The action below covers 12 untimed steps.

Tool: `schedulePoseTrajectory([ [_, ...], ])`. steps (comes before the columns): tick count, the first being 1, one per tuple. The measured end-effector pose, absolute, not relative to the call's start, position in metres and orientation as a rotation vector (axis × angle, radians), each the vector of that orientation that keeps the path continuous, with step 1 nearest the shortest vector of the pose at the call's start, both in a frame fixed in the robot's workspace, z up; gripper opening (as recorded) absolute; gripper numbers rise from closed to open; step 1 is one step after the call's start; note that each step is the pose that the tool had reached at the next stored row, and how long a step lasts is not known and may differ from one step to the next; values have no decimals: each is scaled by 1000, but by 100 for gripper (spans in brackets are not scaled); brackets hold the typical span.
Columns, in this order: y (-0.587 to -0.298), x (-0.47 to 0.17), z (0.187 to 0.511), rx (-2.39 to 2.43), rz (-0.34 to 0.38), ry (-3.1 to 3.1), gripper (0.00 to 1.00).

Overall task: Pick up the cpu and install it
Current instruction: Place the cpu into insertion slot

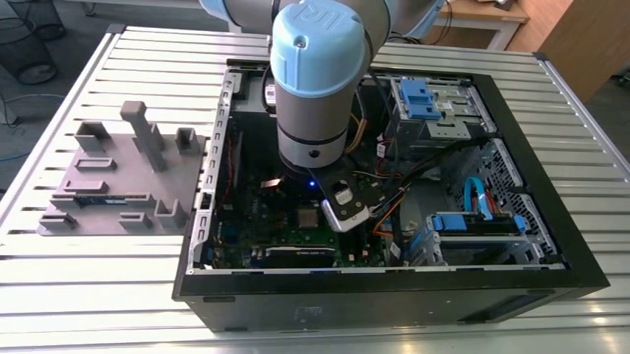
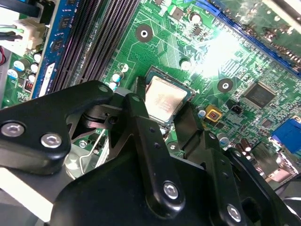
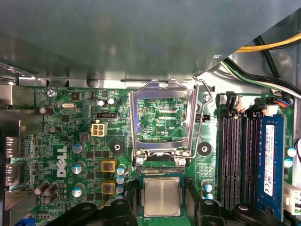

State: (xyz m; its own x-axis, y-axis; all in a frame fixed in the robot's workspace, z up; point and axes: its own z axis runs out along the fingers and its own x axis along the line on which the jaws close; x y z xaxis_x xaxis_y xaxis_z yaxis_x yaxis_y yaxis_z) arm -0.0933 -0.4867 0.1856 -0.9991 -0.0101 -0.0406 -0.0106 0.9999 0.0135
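Observation:
The cpu (image 3: 161,197) is a small silver-topped square chip sitting in or just above the motherboard socket, and the second wrist view shows the cpu (image 2: 164,98) there too. My gripper (image 3: 162,212) straddles it, with a black finger (image 2: 136,113) beside one edge and the other finger (image 2: 190,125) beside the opposite edge. The jaws are part open around the chip. The socket's metal load frame (image 3: 162,117) stands swung open beside it. In the exterior view the arm (image 1: 315,88) reaches down into the open computer case (image 1: 394,287).
A grey tray (image 1: 118,184) with upright posts and a dark memory stick (image 1: 103,199) lies at the exterior view's left on the slatted table. Black memory slots (image 3: 237,155) and a fitted blue memory stick (image 3: 270,160) run beside the socket. Cables (image 1: 394,199) and drive bays (image 1: 433,103) crowd the case.

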Motion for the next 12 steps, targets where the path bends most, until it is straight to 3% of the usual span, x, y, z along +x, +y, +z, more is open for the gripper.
schedulePoseTrajectory([
  [12, -486, -93, 189, -13, 25, 3100, 49],
])
